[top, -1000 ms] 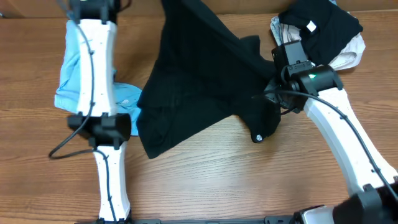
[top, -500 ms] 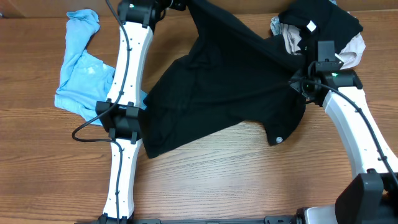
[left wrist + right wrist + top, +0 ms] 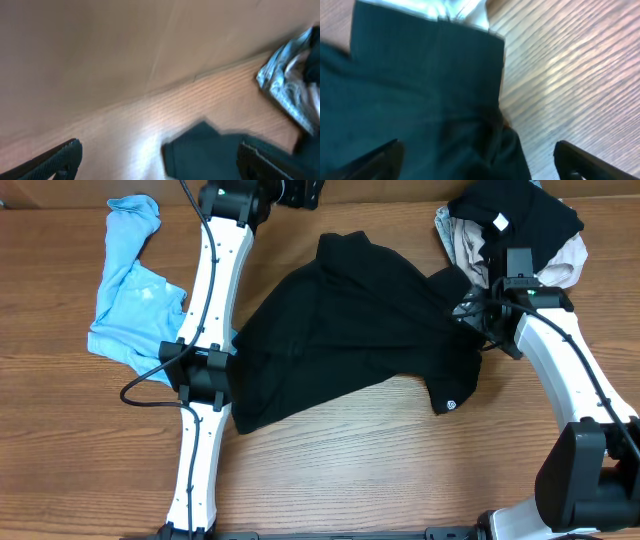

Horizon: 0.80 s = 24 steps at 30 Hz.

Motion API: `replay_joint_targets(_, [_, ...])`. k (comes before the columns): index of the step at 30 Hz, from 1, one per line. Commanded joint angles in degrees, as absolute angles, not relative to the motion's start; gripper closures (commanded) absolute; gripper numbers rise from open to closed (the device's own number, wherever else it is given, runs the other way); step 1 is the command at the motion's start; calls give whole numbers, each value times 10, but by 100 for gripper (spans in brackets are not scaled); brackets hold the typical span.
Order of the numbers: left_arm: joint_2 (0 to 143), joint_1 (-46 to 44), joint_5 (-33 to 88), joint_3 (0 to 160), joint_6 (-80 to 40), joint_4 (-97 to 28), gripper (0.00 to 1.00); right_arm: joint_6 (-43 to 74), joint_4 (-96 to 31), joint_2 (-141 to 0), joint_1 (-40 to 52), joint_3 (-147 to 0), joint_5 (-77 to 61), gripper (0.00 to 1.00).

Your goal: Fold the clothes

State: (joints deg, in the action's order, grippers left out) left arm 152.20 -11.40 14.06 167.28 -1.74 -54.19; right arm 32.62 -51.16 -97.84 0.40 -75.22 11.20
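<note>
The clothes' main piece, a black T-shirt (image 3: 350, 330), lies spread and rumpled across the middle of the table, its small round white logo (image 3: 449, 405) near the right hem. My left gripper (image 3: 300, 192) hangs open at the far edge, past the shirt's upper corner. In the left wrist view that gripper (image 3: 160, 162) is wide open and empty, with a dark shirt corner (image 3: 205, 150) below it. My right gripper (image 3: 470, 310) stands open over the shirt's right edge. The right wrist view shows this gripper (image 3: 477, 165) holding nothing, black fabric (image 3: 420, 85) beneath it.
A light blue garment (image 3: 125, 295) lies at the left, partly under my left arm. A heap of clothes sits at the back right: a black piece with a white label (image 3: 520, 215) over pale cloth (image 3: 462, 242). Bare wood (image 3: 380, 470) lies in front.
Both grippers have opened and let go of the black T-shirt. Its lifted upper corner has dropped onto the table, and the shirt now lies flatter and further right.
</note>
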Motion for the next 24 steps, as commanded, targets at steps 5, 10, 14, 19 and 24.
replay_joint_targets(5, [1383, -81, 131, 1694, 44, -736, 0, 267, -605, -913, 3, -839, 4, 0])
replay_joint_targets(10, [1368, -99, 130, 1693, 115, -880, 0, 265, -655, -896, 3, -840, -31, 0])
replay_joint_targets(14, [1384, -113, 110, 1689, 121, -968, 2, 268, -663, -896, 3, -839, -31, 0])
replay_joint_targets(19, [1385, -141, 115, 1608, 123, -968, 0, 268, -649, -896, 3, -839, -31, 0])
replay_joint_targets(24, [1385, -166, 87, 1492, 182, -968, 0, 268, -638, -896, 3, -839, -30, 0])
